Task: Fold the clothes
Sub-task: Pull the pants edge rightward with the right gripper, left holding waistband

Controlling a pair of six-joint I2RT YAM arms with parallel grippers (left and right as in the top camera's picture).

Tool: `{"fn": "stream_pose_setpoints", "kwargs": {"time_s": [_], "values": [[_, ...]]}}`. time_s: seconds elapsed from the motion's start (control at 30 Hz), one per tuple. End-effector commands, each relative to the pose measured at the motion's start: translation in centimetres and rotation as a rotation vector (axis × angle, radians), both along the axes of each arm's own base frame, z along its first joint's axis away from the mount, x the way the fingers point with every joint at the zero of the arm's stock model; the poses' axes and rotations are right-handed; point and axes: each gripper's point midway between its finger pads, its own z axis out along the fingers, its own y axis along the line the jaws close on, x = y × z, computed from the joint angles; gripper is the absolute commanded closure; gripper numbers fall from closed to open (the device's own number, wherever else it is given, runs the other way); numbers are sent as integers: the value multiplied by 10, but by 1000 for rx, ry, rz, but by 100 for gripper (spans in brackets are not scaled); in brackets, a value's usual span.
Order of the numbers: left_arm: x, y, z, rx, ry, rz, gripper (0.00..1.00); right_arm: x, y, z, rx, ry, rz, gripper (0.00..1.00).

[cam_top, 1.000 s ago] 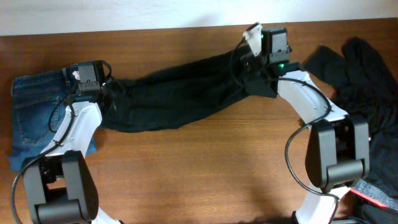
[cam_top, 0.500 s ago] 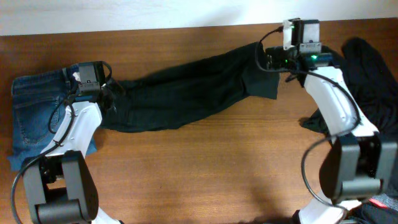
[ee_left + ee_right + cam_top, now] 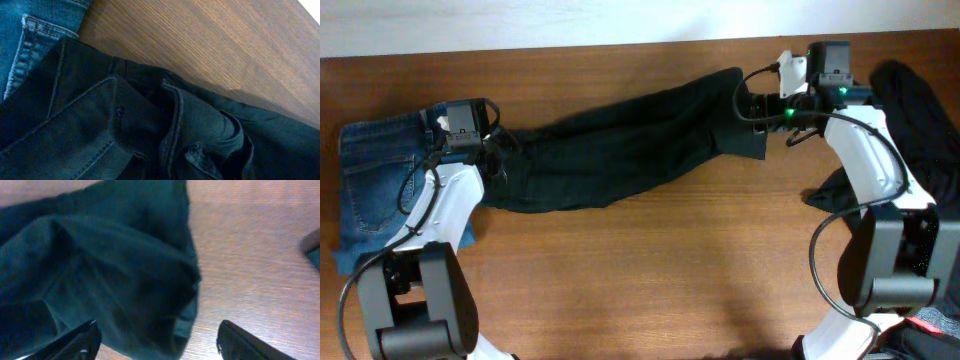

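Observation:
The black trousers [image 3: 620, 150] lie stretched across the table, waist at the left and leg end at the right. My left gripper [image 3: 488, 152] sits at the waist. The left wrist view is filled with the bunched waistband [image 3: 175, 125], and the fingers themselves are hidden; the gripper is shut on the fabric. My right gripper [image 3: 756, 102] hovers at the leg end, open. In the right wrist view its two dark fingertips [image 3: 80, 340] stand wide apart around the hem [image 3: 180, 325] without pinching it. Blue denim jeans [image 3: 375, 185] lie under the trousers' waist.
A heap of more black garments [image 3: 910, 120] lies at the right edge of the table. A red object [image 3: 930, 320] shows at the bottom right corner. Bare wood [image 3: 650, 270] spans the front half.
My right arm has moved right along the trouser leg to its hem, and its jaws have narrowed a little. The left arm and the trousers have stayed still.

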Motion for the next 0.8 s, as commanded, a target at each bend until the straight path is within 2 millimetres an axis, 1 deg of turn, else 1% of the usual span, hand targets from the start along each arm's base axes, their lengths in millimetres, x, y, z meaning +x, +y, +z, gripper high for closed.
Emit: {"fn": "stream_pose_setpoints", "kwargs": {"time_s": [0.0,0.03,0.07,0.1,0.13,0.2,0.27,0.33,0.47,0.53,0.67,0.77], "values": [[5,5,22,16,-50,23,99,1,13,-7,71,20,32,28],[5,5,22,15,-50,23,99,2,14,-11,76,25,34,37],[5,5,22,15,-50,23,99,3,14,-13,77,26,35,54],[5,5,22,15,-50,23,99,4,14,-14,77,25,34,85],[5,5,22,15,-49,23,99,6,14,-13,76,15,35,96],[5,5,22,15,-49,23,99,10,14,-10,74,-5,37,96],[5,5,22,16,-50,23,99,11,13,-2,72,-26,37,96],[5,5,22,16,-50,23,99,11,13,12,68,-48,37,96],[5,5,22,16,-50,23,99,12,13,45,63,-109,35,96],[5,5,22,15,-51,23,99,14,11,55,84,-109,-12,96],[7,5,23,15,-60,24,99,25,10,62,133,-132,-88,96],[7,5,23,15,-60,24,99,38,6,57,174,-138,-171,96]]}}
